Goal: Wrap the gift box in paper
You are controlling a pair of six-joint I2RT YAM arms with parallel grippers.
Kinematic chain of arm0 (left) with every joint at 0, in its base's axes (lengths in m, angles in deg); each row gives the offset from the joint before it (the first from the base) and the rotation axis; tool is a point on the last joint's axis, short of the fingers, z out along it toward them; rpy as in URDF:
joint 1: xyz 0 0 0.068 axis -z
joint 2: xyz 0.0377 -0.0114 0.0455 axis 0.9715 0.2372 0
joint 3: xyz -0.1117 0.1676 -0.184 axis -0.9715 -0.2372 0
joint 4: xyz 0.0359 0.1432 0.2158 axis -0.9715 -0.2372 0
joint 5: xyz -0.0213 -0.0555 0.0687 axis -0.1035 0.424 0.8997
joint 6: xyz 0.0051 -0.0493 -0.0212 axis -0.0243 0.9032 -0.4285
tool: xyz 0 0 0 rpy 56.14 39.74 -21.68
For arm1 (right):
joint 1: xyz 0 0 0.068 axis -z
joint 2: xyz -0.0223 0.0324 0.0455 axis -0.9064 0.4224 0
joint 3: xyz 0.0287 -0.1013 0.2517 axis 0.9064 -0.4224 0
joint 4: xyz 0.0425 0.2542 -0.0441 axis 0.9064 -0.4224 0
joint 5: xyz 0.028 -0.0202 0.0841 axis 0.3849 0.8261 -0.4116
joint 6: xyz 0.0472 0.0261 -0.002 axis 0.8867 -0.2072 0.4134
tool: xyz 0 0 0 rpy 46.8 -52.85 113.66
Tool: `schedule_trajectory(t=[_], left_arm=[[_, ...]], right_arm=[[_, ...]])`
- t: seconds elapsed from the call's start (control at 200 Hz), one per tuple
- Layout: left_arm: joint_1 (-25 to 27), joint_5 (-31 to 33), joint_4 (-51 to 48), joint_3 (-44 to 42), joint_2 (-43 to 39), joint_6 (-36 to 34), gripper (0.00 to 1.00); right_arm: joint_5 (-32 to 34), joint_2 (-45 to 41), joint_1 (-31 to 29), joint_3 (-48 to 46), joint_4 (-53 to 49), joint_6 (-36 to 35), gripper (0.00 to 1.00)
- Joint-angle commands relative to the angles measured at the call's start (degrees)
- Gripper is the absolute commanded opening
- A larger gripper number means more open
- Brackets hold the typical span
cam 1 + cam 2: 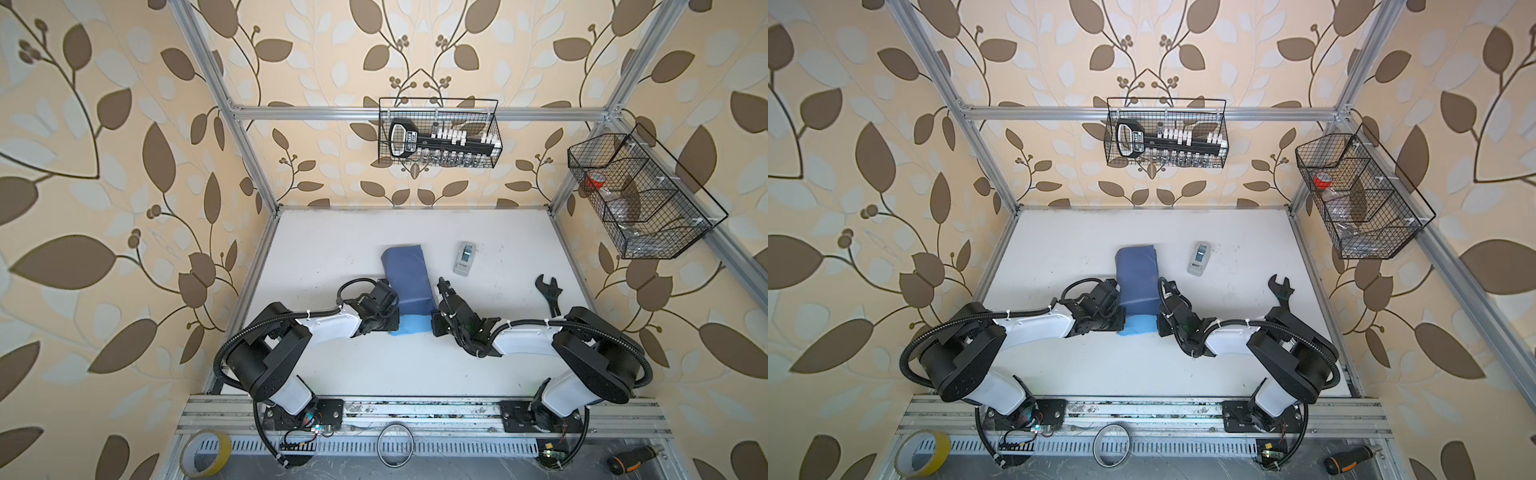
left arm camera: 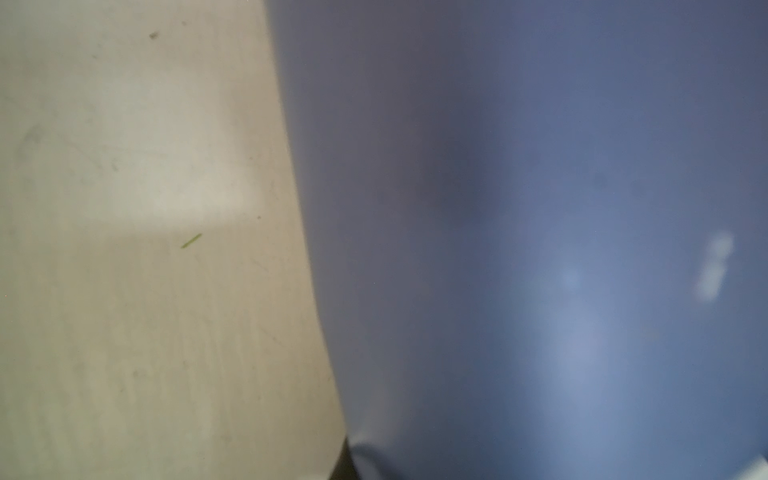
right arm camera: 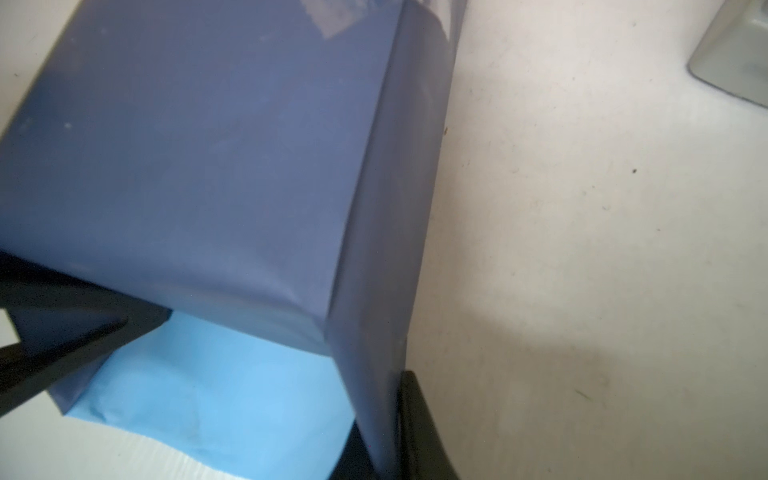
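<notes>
Top views both show the paper [image 1: 407, 282] [image 1: 1138, 282] near the middle of the white table [image 1: 332, 249], slate-blue side outward. It is folded into a squared hump with a crisp long edge. The gift box itself cannot be seen; if it lies under that hump, the sheet covers it wholly. A light sky-blue flap [image 1: 409, 325] sticks out flat at the near end, clearer in the right wrist view [image 3: 228, 395]. The left gripper [image 1: 392, 320] is closed at the sheet's near left corner. In the left wrist view the paper [image 2: 540, 208] puckers where a dark fingertip [image 2: 341, 465] nips its edge. The right gripper [image 1: 433, 318] is likewise closed on the near right corner. In the right wrist view the upright side wall of the paper [image 3: 208, 166] runs down between its dark fingers [image 3: 419, 424]. A small grey tape dispenser [image 1: 464, 258] lies beyond the hump to the right, apart from it. A black adjustable wrench [image 1: 548, 291] lies further right, near the right arm. Two wire baskets [image 1: 438, 133] [image 1: 640, 195] hang on the frame above the table.
</notes>
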Motion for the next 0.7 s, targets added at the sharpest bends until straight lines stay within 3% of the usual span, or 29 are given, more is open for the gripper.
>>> schedule_trajectory(t=[0.0,0.06,0.37,0.55,0.695], left_arm=[[0.48,1.5,-0.45,1.66,0.19,0.38,0.0],[0.47,1.57,-0.54,1.67,0.12,0.32,0.0],[0.5,1.9,-0.89,1.54,-0.21,0.32,0.0],[0.46,2.17,-1.25,1.58,-0.73,0.29,0.0],[0.46,2.6,-1.5,1.58,-1.04,0.03,0.0]], right_arm=[[1.23,1.35,-0.38,-0.08,0.43,1.78,0.05],[1.46,1.59,-0.39,-0.21,0.67,2.65,0.0],[2.01,1.05,-0.52,-0.94,1.01,3.01,0.0],[1.87,-1.81,-0.44,-3.69,1.2,2.78,0.21],[1.2,-2.06,-0.41,-5.38,2.6,3.13,0.24]])
